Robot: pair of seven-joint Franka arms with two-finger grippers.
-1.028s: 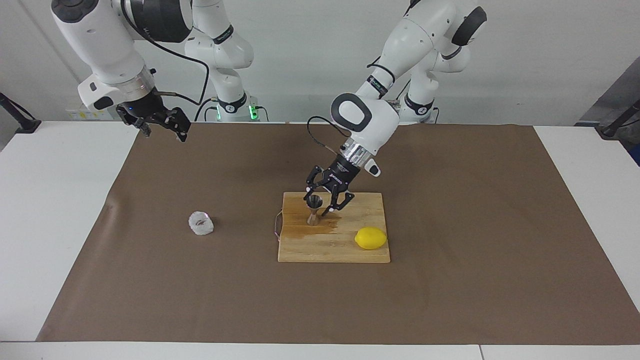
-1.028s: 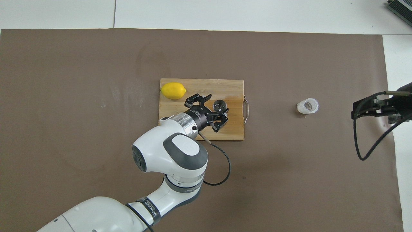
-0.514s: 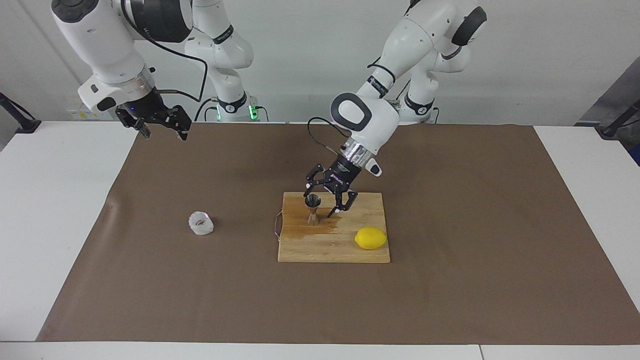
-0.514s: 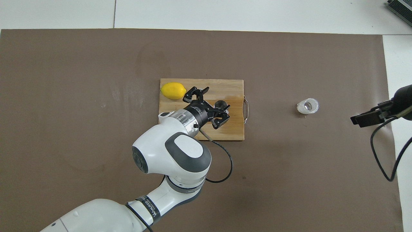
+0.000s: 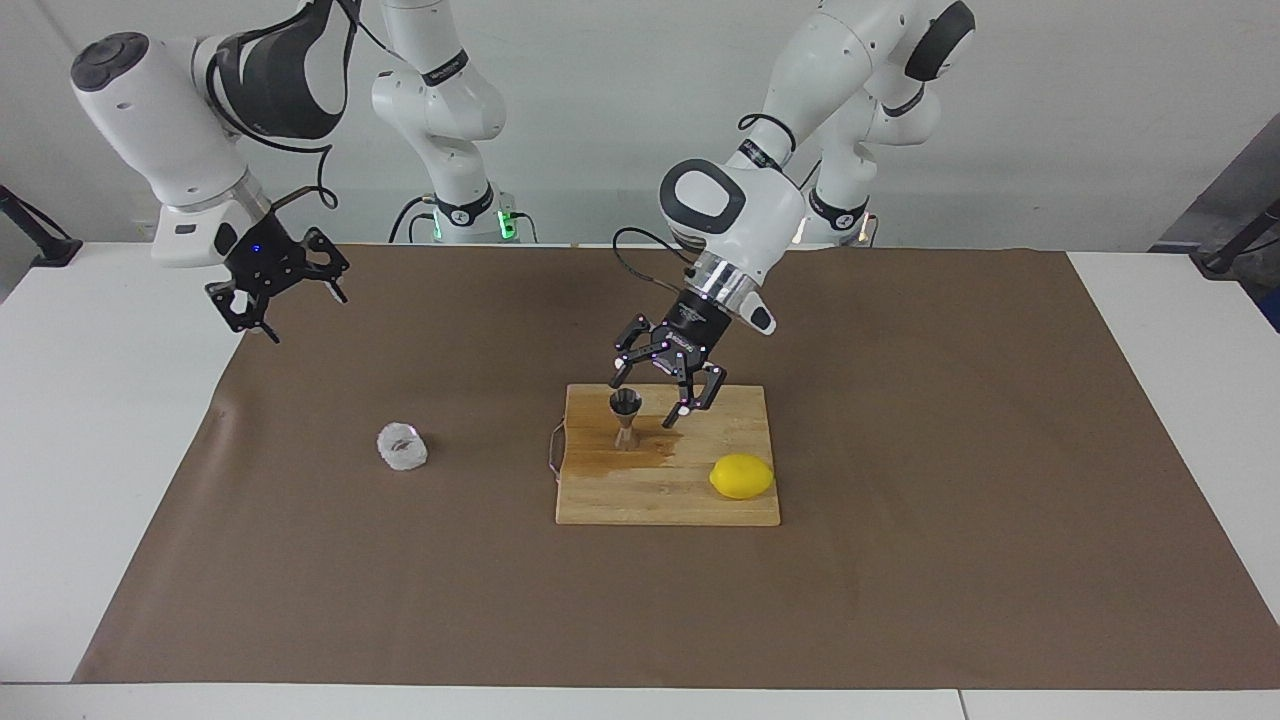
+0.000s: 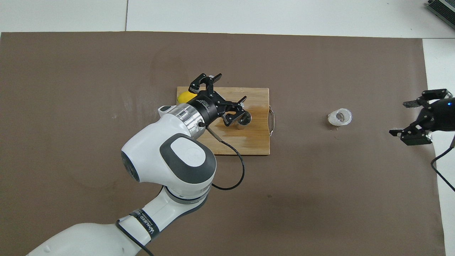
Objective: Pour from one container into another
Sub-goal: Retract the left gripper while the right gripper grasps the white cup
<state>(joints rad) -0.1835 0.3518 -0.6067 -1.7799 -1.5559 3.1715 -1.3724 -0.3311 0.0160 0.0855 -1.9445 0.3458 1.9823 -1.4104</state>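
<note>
The small shiny steel jigger point(image 5: 626, 419), an hourglass of two polished cones joined at a narrow waist, stands upright on the rectangular pale wooden cutting board point(image 5: 668, 495), its open upper cone dark inside. The left gripper point(image 5: 646, 394) hangs just above and beside it over the board, black fingers spread wide, holding nothing and clear of the metal. A darker wet-looking patch stains the grain at the jigger's foot. A smooth yellow lemon point(image 5: 741, 476) lies on the same board, toward the left arm's end of the table from that gripper. A thin wire handle loops from the board's edge.

The tiny squat whitish translucent cup point(image 5: 402, 447), its wall frosted and lumpy, sits on the matte brown paper mat point(image 5: 900, 560), well apart from the board. The right gripper point(image 5: 277, 307) is moving, raised over the mat's edge at the right arm's end, fingers parted and empty, the cup well apart from it.
</note>
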